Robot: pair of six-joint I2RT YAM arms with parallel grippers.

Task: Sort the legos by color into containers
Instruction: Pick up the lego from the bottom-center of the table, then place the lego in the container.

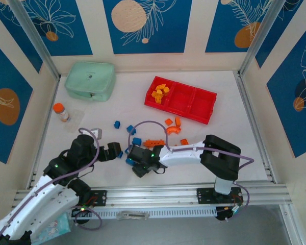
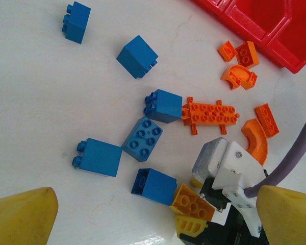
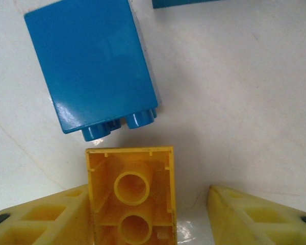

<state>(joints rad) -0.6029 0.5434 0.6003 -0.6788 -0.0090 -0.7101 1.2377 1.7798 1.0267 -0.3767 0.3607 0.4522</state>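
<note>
Red tray [image 1: 201, 104] sits far across the counter [image 1: 238, 131]. Right pincer [image 3: 149, 196] stands open, a yellow brick [image 3: 130, 201] lying between its fingers [image 3: 46, 214], hollow side up, long axis along them, seemingly touching only one. A blue brick [image 3: 94, 66] lies just beyond. Left pincer [image 1: 113, 152] gapes alongside, empty.

top cam high, near side, looking down on table [image 1: 229, 138]; wrist cams low, close; both catch same blue brick [image 2: 154, 186] [image 3: 92, 66]
</note>
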